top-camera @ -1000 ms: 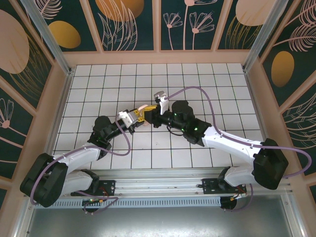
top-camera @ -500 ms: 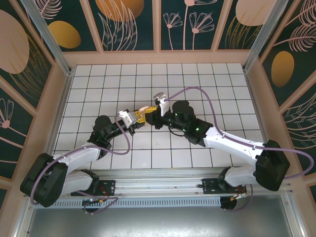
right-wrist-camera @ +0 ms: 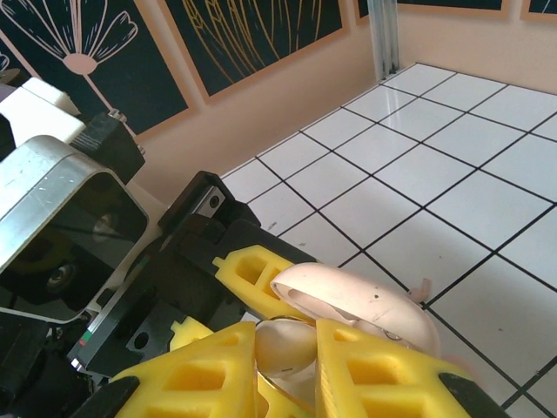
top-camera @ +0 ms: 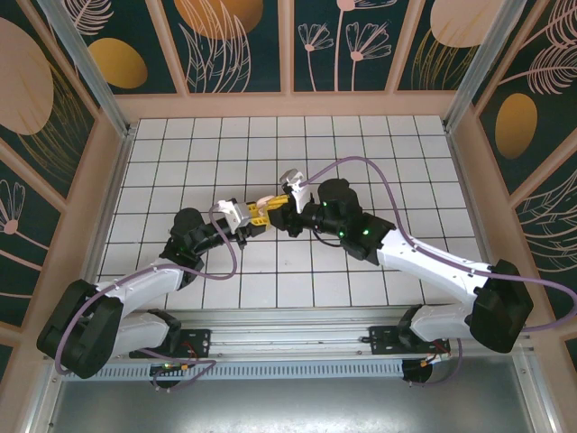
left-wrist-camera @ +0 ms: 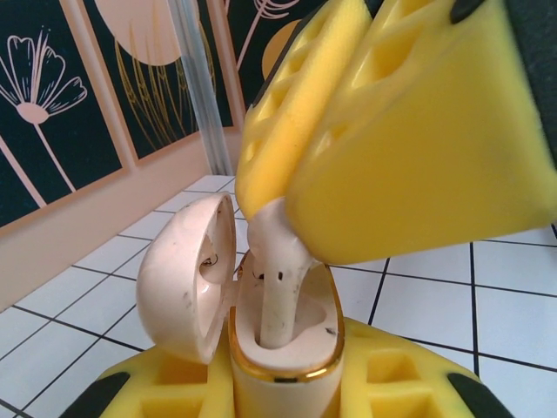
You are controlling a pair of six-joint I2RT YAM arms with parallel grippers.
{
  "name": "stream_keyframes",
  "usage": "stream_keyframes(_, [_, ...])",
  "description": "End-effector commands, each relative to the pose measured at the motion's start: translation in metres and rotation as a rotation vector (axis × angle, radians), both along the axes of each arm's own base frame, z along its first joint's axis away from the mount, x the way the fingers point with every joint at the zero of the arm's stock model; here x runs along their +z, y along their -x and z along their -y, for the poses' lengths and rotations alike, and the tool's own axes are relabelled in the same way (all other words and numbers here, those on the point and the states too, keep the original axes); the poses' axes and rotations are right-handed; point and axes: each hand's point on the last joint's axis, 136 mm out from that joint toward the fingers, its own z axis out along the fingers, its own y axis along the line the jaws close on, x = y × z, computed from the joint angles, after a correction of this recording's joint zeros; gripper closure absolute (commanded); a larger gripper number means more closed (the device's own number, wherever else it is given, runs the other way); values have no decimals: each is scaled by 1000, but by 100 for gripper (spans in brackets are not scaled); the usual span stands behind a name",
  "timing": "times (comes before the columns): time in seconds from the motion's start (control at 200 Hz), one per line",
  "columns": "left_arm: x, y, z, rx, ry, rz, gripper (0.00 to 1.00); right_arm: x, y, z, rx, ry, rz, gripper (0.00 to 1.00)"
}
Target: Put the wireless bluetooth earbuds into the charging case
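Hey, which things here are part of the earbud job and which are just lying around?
Job: open charging case, earbud, left tool, right tool.
Just around: tiled table, flowered wall panels, purple cables.

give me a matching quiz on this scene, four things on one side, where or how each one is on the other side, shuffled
Things
1. charging case
2. case lid
3. earbud
4. floor

States
a. white tiles with dark grid lines
b. pinched by the right gripper, stem down in the case
c. clamped in the left gripper
d. swung open to one side

Pairs: 1-c, 2-d, 3-b, 4-a
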Motion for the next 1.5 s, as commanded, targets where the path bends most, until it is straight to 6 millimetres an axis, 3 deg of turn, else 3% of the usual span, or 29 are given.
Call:
stream_keyframes(0.0, [48, 16, 8, -108, 76, 141, 81, -13, -12, 14, -48, 91, 0, 78])
stream_keyframes(0.395, [53, 22, 11, -150, 81, 129, 80, -10, -14, 20, -7, 142, 38, 78])
stream_keyframes(0.731, [56, 22, 13, -170, 82, 123, 80, -4, -9, 10, 61, 148, 49, 77])
stream_keyframes(1.496, [57, 25, 15, -191, 71, 117, 80, -3, -3, 12, 155, 265, 182, 75])
